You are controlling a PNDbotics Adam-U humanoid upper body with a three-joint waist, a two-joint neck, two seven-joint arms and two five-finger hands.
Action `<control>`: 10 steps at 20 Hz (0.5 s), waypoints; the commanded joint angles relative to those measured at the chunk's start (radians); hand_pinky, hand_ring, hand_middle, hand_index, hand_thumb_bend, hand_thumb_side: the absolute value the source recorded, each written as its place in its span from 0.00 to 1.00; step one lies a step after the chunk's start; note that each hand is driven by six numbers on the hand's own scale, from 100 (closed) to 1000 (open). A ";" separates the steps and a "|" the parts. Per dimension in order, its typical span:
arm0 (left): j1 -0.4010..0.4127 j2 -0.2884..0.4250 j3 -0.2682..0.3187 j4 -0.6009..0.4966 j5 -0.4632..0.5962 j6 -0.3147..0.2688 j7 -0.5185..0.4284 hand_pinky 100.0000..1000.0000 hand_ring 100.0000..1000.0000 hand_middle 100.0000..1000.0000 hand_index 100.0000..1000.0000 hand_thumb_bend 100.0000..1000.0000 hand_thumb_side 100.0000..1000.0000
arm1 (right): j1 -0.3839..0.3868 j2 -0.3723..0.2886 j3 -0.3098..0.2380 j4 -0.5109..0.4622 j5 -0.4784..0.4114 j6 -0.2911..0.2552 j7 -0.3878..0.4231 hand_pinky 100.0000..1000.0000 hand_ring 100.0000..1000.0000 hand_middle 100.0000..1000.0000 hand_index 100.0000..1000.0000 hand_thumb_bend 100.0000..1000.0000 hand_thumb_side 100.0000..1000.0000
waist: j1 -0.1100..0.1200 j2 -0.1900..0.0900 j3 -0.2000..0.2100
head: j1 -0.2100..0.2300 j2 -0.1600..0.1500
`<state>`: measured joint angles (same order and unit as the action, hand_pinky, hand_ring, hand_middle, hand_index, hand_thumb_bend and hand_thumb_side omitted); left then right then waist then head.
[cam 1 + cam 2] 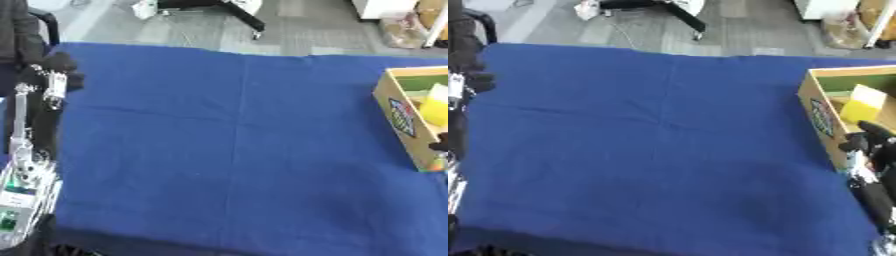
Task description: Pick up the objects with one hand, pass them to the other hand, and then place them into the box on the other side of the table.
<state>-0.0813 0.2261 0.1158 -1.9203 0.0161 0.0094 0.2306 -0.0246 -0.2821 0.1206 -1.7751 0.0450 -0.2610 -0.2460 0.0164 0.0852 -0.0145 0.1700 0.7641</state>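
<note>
Inside the open tan cardboard box [820,112] with a green interior, at the right edge of the blue cloth-covered table [658,150]: a thick yellow block [862,106], tilted, leaning against the inner wall. Just beside the box's near corner, the black right hand [866,142], fingers relaxed and holding nothing. Well apart from the box, at the table's far left edge, the black left hand [58,70]; finger posture impossible to tell.
</note>
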 commanded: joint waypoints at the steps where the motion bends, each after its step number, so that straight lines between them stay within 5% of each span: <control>1: -0.005 -0.008 -0.007 -0.006 -0.035 -0.004 0.006 0.66 0.60 0.58 0.73 0.30 0.66 | -0.004 0.002 0.009 0.010 0.004 -0.007 0.011 0.76 0.51 0.52 0.73 0.00 0.46 | 0.012 -0.020 -0.002 | 0.000 0.006; 6: -0.004 -0.020 -0.020 0.000 -0.082 -0.004 -0.002 0.67 0.62 0.60 0.77 0.28 0.81 | -0.004 0.005 0.011 0.027 0.014 -0.007 0.002 0.75 0.49 0.50 0.71 0.00 0.47 | 0.007 -0.011 -0.003 | -0.036 0.006; 10: -0.005 -0.025 -0.024 0.000 -0.102 -0.007 -0.014 0.68 0.62 0.60 0.78 0.27 0.89 | -0.004 0.009 0.010 0.029 0.013 -0.007 -0.006 0.75 0.48 0.50 0.70 0.00 0.47 | 0.000 -0.008 -0.001 | -0.121 0.006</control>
<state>-0.0790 0.1947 0.0939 -1.9107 -0.0744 0.0043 0.2219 -0.0244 -0.2687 0.1308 -1.7378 0.0537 -0.2670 -0.2467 0.0161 0.0854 -0.0165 0.0718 0.7644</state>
